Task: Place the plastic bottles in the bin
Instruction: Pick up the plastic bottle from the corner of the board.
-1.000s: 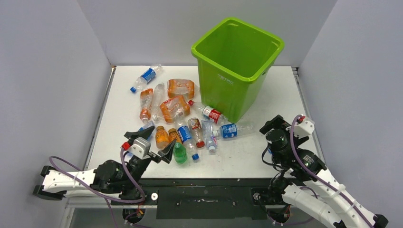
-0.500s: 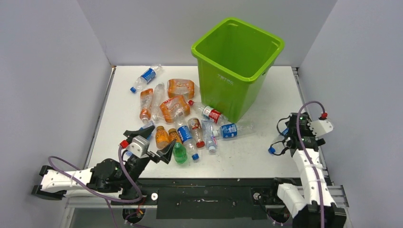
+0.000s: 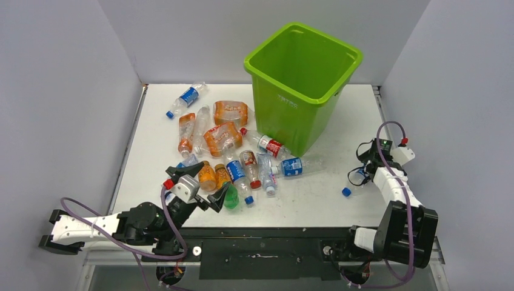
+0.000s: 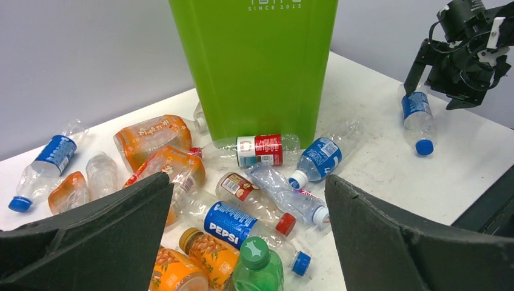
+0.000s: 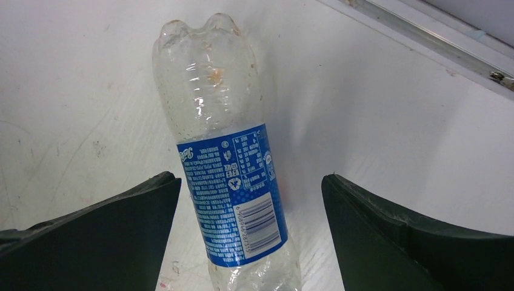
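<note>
Bottles (image 3: 223, 138) everywhere, and none that we can see inside the bin (image 3: 295, 103), so we judge this job to be right at its start. Most of them lie in a heap ahead of the left gripper (image 3: 202, 182), running away from it to the foot of the bin. That explains its spot: high over the near end of the heap, fingers spread wide, nothing held. In its own camera the green bottle (image 4: 254, 264) is just below and between the fingers, cap turned towards us and closest of the lot. We'd call that its likely pick.

Over to the right gripper (image 5: 248, 179), where the pick is shaping up. A lone bottle (image 5: 230, 200) with a blue label lies flat on the table (image 5: 73, 91), well apart from the heap. The jaws gape wide on either side of it, level with the label. Neither finger touches it, as far as we can see. Its base points away from the gripper and its cap end runs back under the wrist. Straddling it crosswise makes sense, because closing there squeezes the body across its width rather than along its length. It's thin, dented plastic, so we expect it to give, and perhaps to slip.

Now the poses. The right arm rises steeply from its base and tips its wrist down over the lone bottle. The left arm is held level and high, reaching in from the left, with its fingers aimed out over the heap. From the right gripper the bin stands beyond and to the left, and we reckon a lift and a swing would reach it.
</note>
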### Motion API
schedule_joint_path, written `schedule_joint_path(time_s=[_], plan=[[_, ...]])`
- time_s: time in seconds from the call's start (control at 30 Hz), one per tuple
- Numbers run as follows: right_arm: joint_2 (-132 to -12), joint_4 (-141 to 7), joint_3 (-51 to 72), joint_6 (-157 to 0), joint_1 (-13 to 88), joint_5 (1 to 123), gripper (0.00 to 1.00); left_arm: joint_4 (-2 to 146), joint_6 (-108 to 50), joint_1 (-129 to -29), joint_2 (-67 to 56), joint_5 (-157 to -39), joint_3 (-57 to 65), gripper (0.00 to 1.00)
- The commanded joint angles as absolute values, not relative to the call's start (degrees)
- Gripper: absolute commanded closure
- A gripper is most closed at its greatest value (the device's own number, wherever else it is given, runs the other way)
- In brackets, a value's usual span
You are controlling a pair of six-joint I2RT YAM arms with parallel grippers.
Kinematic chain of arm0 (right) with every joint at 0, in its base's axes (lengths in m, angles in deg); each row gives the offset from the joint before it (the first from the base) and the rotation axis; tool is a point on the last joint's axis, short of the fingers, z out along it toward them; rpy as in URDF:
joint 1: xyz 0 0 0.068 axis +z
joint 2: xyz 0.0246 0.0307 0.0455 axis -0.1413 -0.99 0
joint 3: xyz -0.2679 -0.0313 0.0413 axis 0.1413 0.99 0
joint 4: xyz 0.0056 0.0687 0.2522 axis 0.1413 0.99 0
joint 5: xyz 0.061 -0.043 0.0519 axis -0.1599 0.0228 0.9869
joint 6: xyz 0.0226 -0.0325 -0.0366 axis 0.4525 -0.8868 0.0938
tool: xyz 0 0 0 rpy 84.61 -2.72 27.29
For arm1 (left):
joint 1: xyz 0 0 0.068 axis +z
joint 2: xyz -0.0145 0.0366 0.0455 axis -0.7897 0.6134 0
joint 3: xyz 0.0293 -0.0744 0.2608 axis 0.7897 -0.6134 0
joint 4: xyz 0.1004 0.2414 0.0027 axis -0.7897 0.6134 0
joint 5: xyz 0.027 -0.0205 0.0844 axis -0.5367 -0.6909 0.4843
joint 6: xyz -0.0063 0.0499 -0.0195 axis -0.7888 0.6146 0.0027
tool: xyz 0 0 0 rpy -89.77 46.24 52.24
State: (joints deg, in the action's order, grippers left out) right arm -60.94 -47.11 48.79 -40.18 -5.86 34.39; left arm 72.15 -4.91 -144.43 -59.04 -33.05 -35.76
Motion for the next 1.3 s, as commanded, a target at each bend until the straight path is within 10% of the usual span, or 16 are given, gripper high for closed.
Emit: schedule_joint_path(time_s=[0.0,0.3,0.6,0.97,1.27], plan=[[-63.86,-53.06,48.38,-40.02,-6.53,36.59,0.10,72.51,-6.10,-144.78,-58.84,-34.27,-32.96,0.04],[-68.36,-58.79,52.66,-39.10,-6.89,41.90,0.03,72.37,-5.82,-144.88,-59.48,-33.59,-33.40,0.04],[-56.20,-56.65,54.76,-38.43,-6.92,47.10,0.50,72.20,-5.49,-144.88,-59.61,-33.26,-33.75,0.04],[-24.35,-43.22,43.87,-37.37,5.25,43.98,0.68,57.90,0.06,-144.91,-63.30,-33.28,-39.14,0.04],[-18.53,-64.38,37.14,-39.27,10.68,76.92,0.93,65.40,-10.73,-144.71,-52.32,-60.24,-27.66,0.04]])
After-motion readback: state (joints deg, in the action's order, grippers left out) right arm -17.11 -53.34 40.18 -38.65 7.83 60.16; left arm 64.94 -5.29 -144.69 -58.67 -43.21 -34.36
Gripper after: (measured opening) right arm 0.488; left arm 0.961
